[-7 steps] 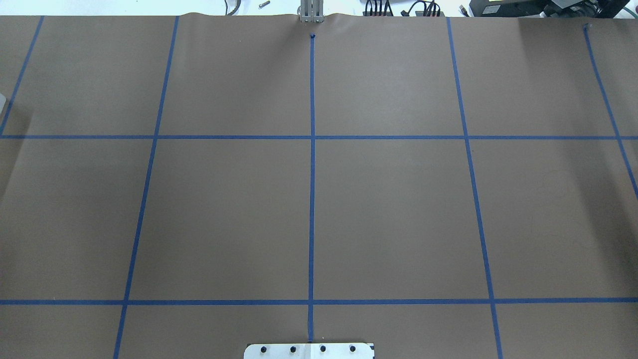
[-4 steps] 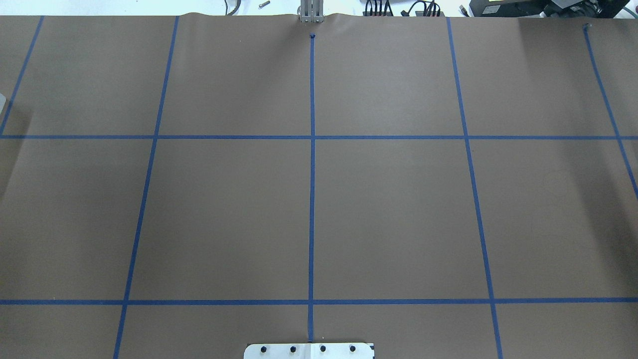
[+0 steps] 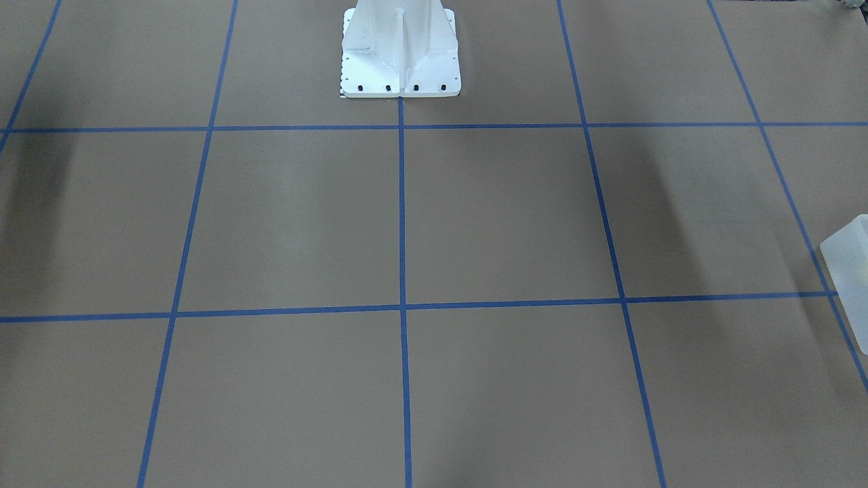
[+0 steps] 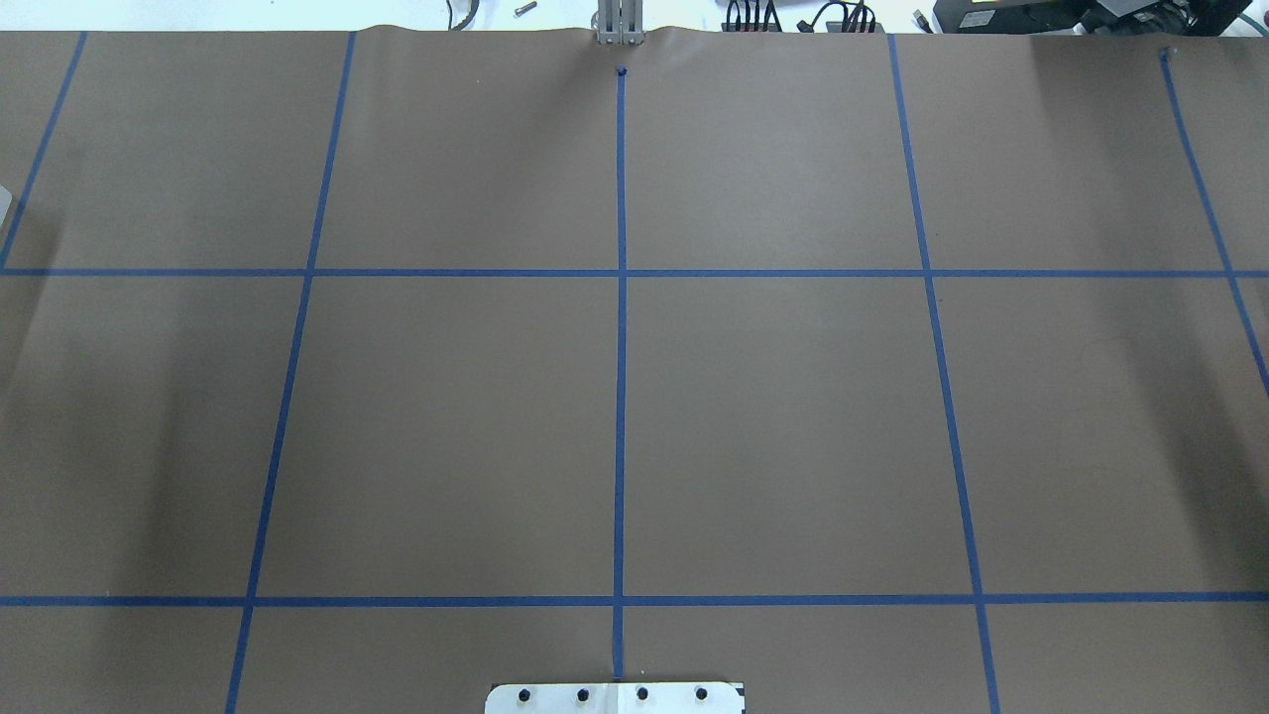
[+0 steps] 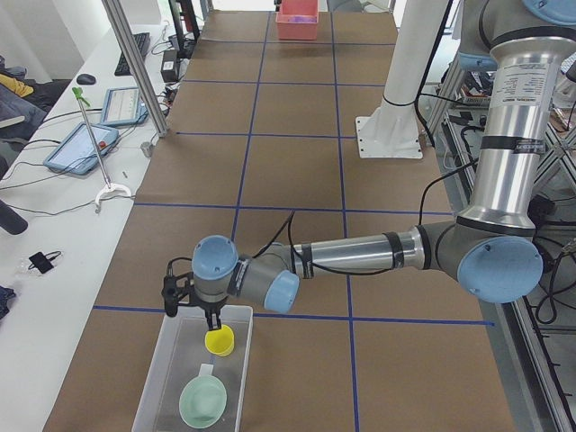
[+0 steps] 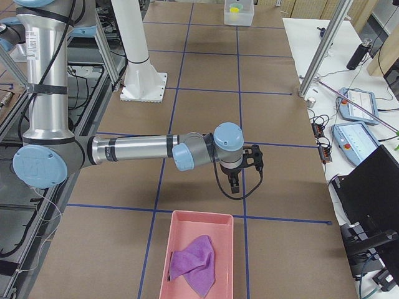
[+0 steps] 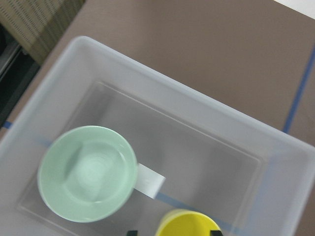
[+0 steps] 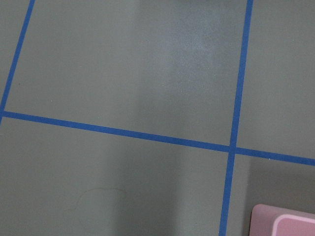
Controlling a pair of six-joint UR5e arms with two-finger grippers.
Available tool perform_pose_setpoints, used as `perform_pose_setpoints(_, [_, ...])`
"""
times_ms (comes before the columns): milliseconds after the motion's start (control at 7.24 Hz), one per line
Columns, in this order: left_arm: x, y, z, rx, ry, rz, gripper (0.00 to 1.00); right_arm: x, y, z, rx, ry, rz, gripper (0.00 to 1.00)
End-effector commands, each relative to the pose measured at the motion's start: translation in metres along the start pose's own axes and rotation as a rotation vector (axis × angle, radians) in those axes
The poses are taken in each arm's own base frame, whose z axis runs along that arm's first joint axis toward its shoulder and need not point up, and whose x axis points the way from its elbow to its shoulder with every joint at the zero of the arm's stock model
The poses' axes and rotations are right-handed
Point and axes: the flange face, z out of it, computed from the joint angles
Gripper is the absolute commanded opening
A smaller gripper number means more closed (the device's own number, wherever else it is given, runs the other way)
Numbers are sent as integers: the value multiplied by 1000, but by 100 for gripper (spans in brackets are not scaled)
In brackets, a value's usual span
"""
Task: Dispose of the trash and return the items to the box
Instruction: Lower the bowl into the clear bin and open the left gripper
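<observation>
The translucent white box [image 7: 206, 123] holds the mint-green bowl [image 7: 87, 172] on its floor. It also shows in the exterior left view [image 5: 162, 378] with the bowl [image 5: 202, 401]. My left gripper [image 7: 172, 233] is over the box, its dark fingertips on either side of the pale-yellow cup [image 7: 189, 224]. In the exterior left view the gripper [image 5: 214, 326] has let go of the cup [image 5: 220, 340] inside the box's far end. My right gripper [image 6: 234, 184] hangs above bare table beyond a pink tray. I cannot tell whether it is open or shut.
A pink tray [image 6: 187, 233] with a purple cloth [image 6: 194, 263] lies at the table's right end; its corner shows in the right wrist view [image 8: 285, 221]. The white pedestal base [image 3: 400, 47] stands at the robot's side. The box's corner [image 3: 851, 271] shows at the front-facing view's edge.
</observation>
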Motion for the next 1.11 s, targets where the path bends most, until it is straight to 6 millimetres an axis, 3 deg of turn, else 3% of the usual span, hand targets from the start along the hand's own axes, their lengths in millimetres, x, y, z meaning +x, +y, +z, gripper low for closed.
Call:
perform_pose_setpoints(0, [89,39,-28,-102,-21,123,64,0,1,1,4,7,5,100])
perform_pose_setpoints(138, [80,67,-33,-116,-25,221,69,-1,1,2,2,6,3,100])
perform_pose_setpoints(276, [81,74,-34,-120,-22,266,91,-1,1,4,-4,6,2,100])
perform_pose_setpoints(414, [78,77,-36,-119,-23,268,97,-2,1,6,-6,5,0,100])
perform_pose_setpoints(691, [61,92,-37,-130,-27,343,97,-2,2,6,-6,2,2,100])
perform_pose_setpoints(967, [59,93,-36,-135,-28,345,97,-9,-1,9,-15,3,-15,100])
